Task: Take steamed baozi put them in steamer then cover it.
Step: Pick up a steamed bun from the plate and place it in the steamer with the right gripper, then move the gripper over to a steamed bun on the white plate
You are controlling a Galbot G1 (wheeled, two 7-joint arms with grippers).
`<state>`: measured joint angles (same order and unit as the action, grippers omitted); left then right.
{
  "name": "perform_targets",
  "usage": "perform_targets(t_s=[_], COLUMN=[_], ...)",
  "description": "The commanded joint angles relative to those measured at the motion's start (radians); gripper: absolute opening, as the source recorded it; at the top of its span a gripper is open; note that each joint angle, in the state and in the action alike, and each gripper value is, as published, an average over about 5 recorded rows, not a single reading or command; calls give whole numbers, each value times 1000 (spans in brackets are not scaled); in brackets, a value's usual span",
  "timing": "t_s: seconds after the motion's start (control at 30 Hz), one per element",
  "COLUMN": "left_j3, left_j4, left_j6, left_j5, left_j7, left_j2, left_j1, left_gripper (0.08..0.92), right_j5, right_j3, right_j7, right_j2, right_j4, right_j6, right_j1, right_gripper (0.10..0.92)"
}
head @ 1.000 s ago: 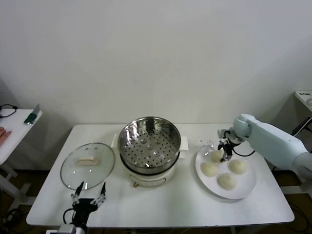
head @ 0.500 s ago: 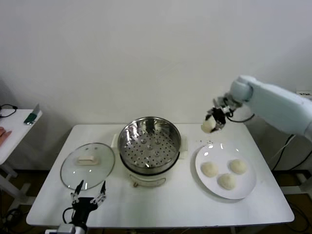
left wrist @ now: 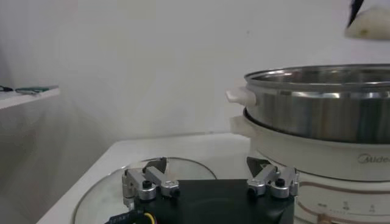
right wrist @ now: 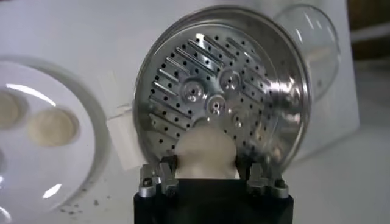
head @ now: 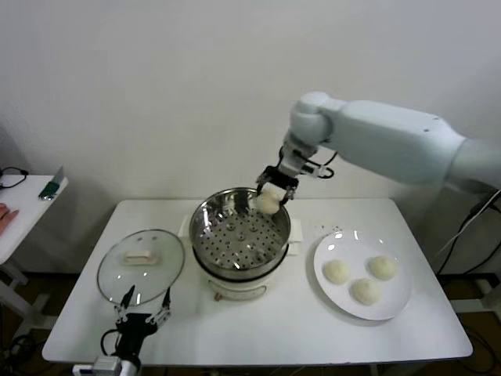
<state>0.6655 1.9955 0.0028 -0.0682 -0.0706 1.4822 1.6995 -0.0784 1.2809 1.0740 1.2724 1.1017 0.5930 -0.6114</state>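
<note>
Right gripper [head: 270, 190] raised above the far right rim of the steamer [head: 239, 235], fingers closed around one steamed baozi [head: 268, 202], seen from the wrist hanging over the perforated tray [right wrist: 222, 103]. Three more buns [head: 362, 276] resting on the white plate [head: 401, 301], to the right of the steamer. Glass lid [head: 141, 265] lying flat on the table [head: 274, 329], left of the steamer. Left gripper [head: 142, 312] parked low at the table's near edge beside the lid, fingers spread wide, holding nothing.
</note>
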Motion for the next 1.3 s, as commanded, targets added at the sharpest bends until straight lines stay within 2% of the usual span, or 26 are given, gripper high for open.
perform_targets(t_s=[0.03, 0.2, 0.4, 0.67, 0.77, 0.9, 0.97, 1.07, 1.2, 1.3], left_j3=[-2, -1, 0, 0, 2, 5, 5, 6, 6, 8], left_j4=[0, -2, -16, -14, -11, -2, 6, 15, 22, 21], left_j6=[-3, -8, -21, -23, -22, -20, -19, -18, -18, -18], left_j5=[2, -3, -4, -3, -2, 0, 3, 7, 10, 10], left_j7=[0, 1, 6, 7, 8, 8, 7, 6, 5, 6], left_j2=[-5, -15, -23, -17, -14, -10, -9, -8, -7, -8], left_j1=[4, 8, 7, 6, 7, 12, 18, 27, 31, 33], left_gripper=[823, 823, 823, 823, 823, 823, 823, 823, 823, 823], right_j5=[-281, -357, -411, -431, -384, -173, -7, 242, 578, 712], right_j3=[-104, -167, -209, -234, -244, -162, -68, 79, 311, 463], right_j7=[-30, -28, -28, -43, -52, 4, 37, 73, 98, 80], right_j2=[228, 295, 345, 371, 359, 281, 211, 95, -94, -270], right_j4=[-311, -456, -552, -597, -581, -476, -390, -276, -134, -7], right_j6=[251, 280, 280, 280, 280, 280, 275, 228, 36, -197], right_j1=[161, 210, 241, 276, 256, 150, 61, -77, -235, -307], right_gripper=[645, 645, 645, 640, 669, 766, 804, 820, 822, 823])
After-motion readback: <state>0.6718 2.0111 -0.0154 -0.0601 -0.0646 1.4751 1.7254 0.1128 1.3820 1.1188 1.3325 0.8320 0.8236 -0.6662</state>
